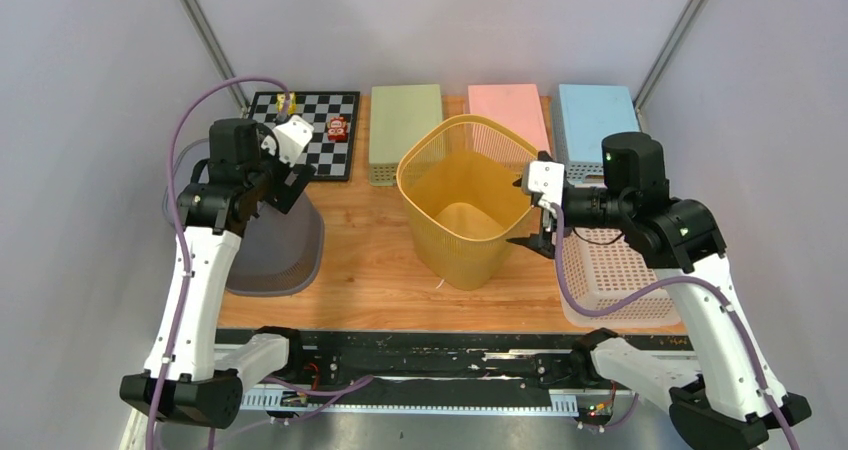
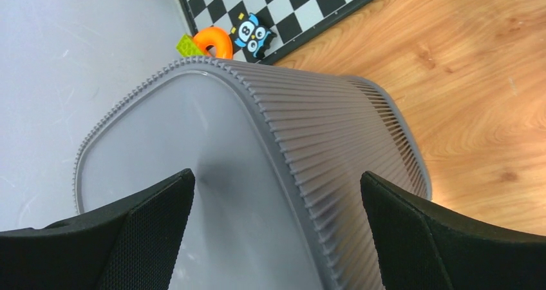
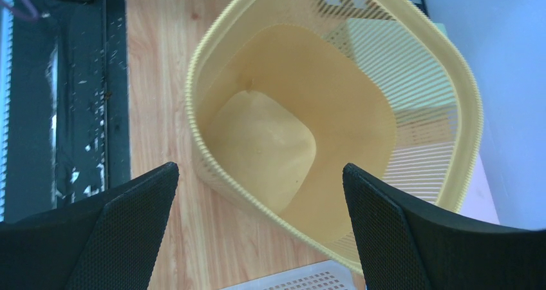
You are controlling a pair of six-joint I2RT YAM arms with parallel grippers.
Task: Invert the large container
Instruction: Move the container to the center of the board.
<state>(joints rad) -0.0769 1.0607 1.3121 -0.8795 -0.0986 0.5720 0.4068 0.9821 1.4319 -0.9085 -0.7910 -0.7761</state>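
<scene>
Wooden table (image 1: 370,265): yellow basket (image 1: 465,205) centre, grey basket (image 1: 282,242) left, white basket (image 1: 620,270) right, chessboard (image 1: 335,155) behind.

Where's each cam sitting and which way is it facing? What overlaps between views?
Top: above and behind the arms, looking down over the table; left tool and right tool show, both open.
Left wrist: on the left arm, looking down on the grey basket and a chessboard corner; its fingers frame the bottom.
Right wrist: on the right arm, looking down into the yellow basket; its fingers show.
Shared: top and left wrist see the grey basket and chessboard; top and right wrist, the yellow basket.
</scene>
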